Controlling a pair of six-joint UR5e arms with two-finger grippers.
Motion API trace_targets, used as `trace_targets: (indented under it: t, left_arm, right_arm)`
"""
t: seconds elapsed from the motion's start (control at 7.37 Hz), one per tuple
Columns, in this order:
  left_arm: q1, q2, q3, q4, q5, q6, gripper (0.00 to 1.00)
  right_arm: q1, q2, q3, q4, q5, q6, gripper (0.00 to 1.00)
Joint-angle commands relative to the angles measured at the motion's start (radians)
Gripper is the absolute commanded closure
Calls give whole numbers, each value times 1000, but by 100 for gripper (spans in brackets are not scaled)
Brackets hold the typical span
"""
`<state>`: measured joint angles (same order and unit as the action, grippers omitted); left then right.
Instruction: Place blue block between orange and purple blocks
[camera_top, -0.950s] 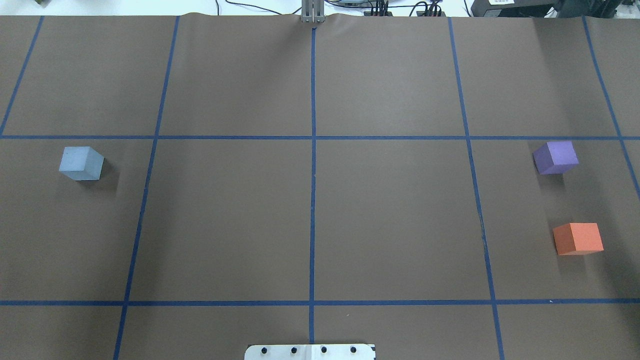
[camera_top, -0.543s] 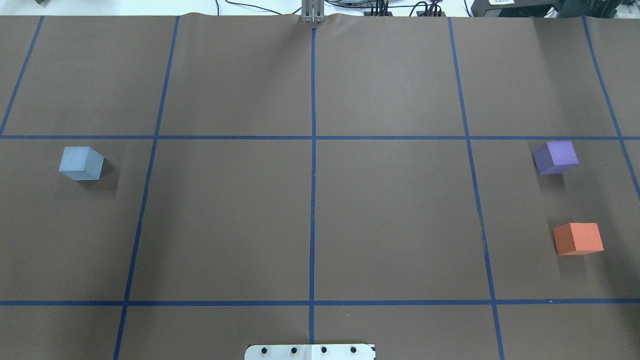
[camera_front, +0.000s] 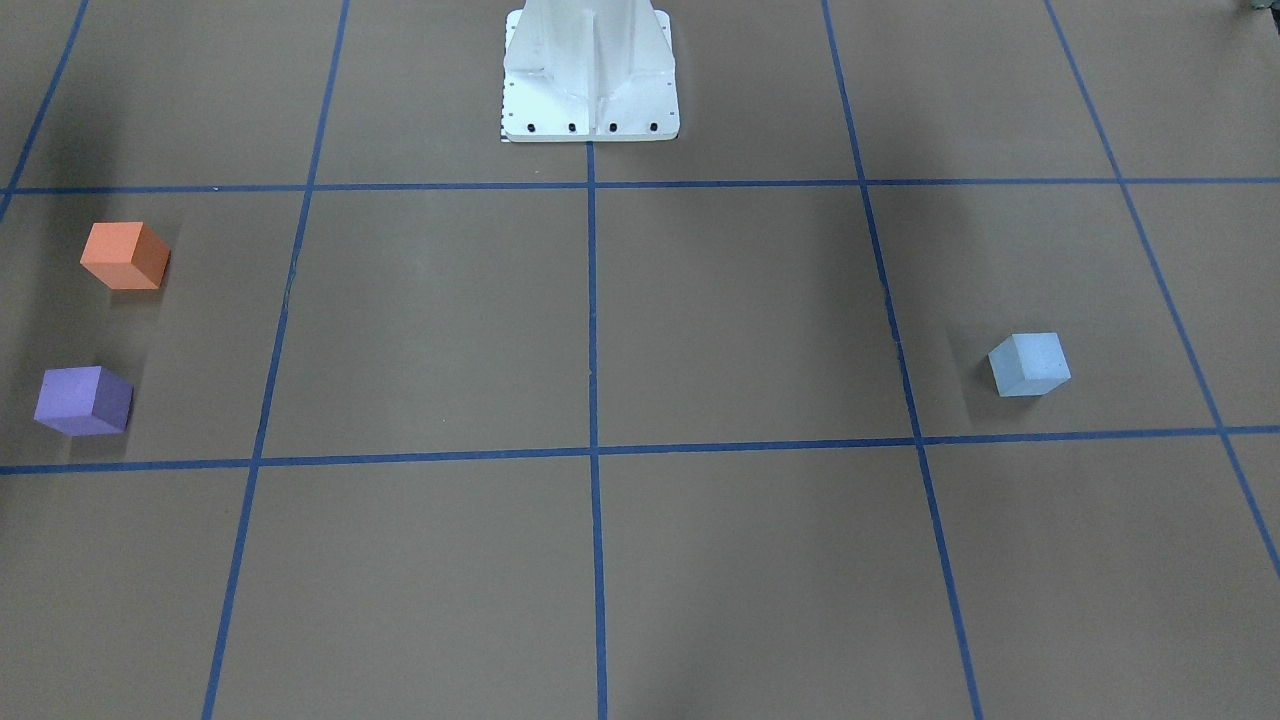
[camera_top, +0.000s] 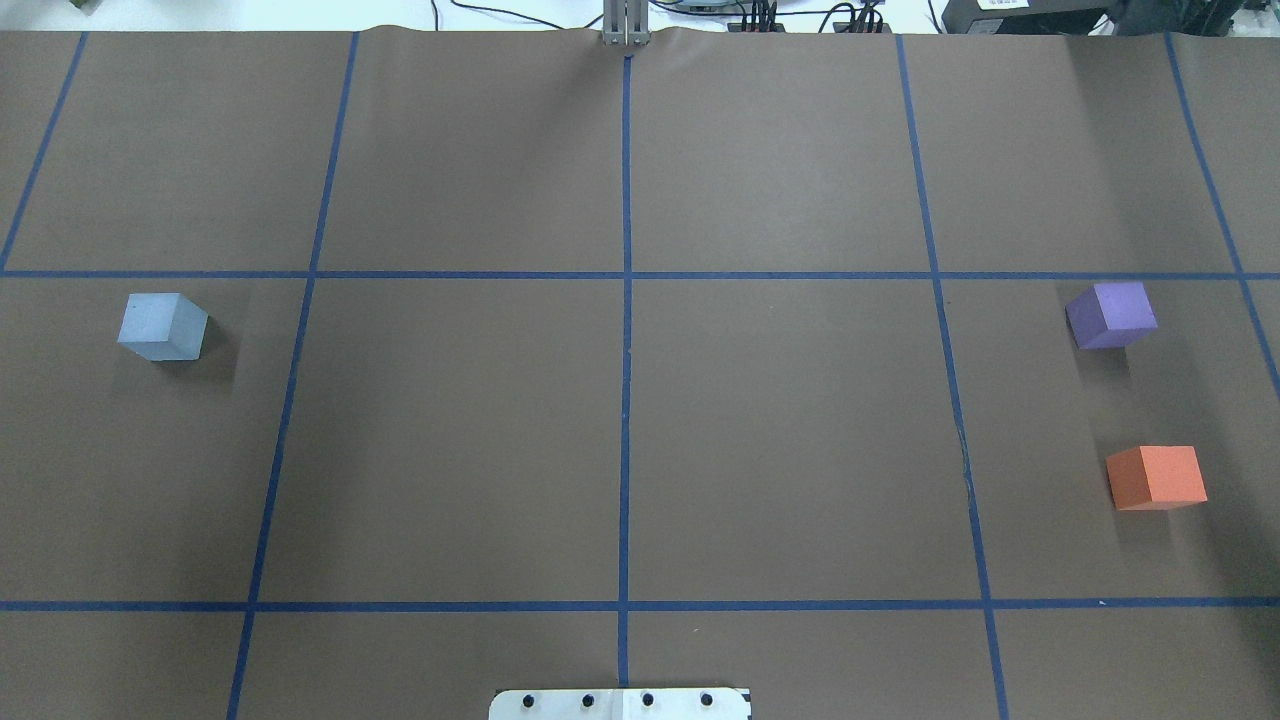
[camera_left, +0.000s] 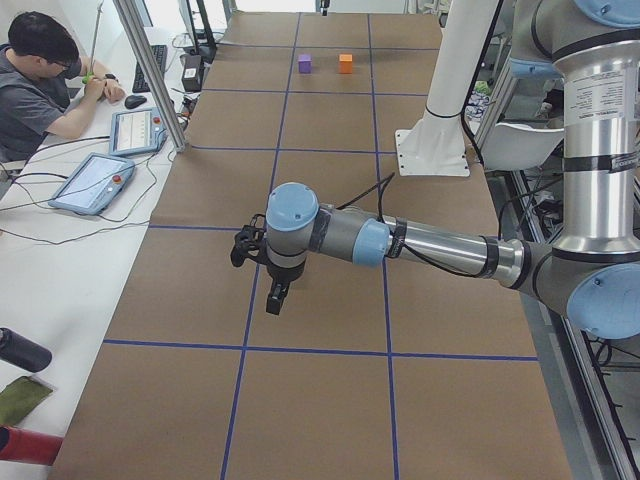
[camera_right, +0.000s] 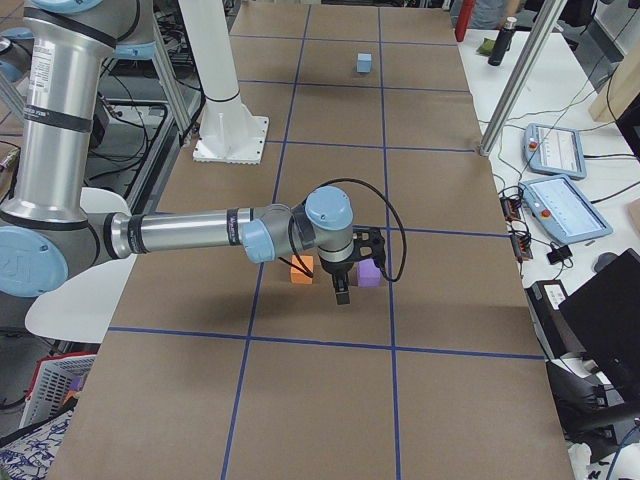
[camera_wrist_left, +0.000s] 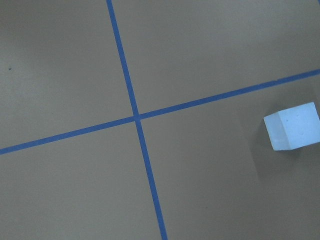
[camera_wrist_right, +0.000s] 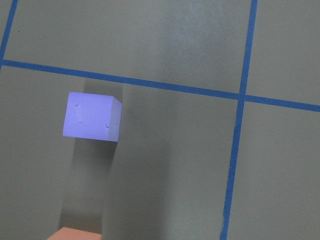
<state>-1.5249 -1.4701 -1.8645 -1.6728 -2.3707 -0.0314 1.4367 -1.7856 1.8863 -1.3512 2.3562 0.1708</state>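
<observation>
Approach step: blue block (camera_top: 162, 326) lies free at mid-left of the overhead view. Next, left tool (camera_left: 274, 300) must descend onto it. Tool opening: cannot tell.

Brown paper (camera_top: 450, 450) covers the table, ruled into large squares by blue tape lines (camera_top: 626, 400). One lengthwise line passes near the left gripper's fingers (camera_left: 276, 295). Well apart from those fingers, past the table's edge, a teach pendant (camera_left: 95, 182) lies on a white bench. A second pendant (camera_left: 137, 130) and a metal post (camera_left: 150, 75) are farther along. A seated man in grey (camera_left: 35, 85) leans there by a keyboard (camera_left: 155, 65) and mouse (camera_left: 135, 101). Across the table from the right gripper's fingers (camera_right: 343, 290) a dark bottle (camera_right: 498, 45) stands far off.
</observation>
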Motion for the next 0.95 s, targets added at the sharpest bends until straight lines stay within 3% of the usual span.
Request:
trace_targets:
  t: [0.0, 0.27, 0.81]
  left_arm:
    - [154, -31, 2, -94, 1, -197, 0]
    - [294, -81, 22, -94, 16, -368, 0]
    - [365, -220, 197, -154, 62, -431, 0]
  right_arm:
    - [-1, 0, -1, 0, 0, 0, 0]
    - [-1, 0, -1, 0, 0, 0, 0]
    - [-1, 0, -3, 0, 0, 0, 0]
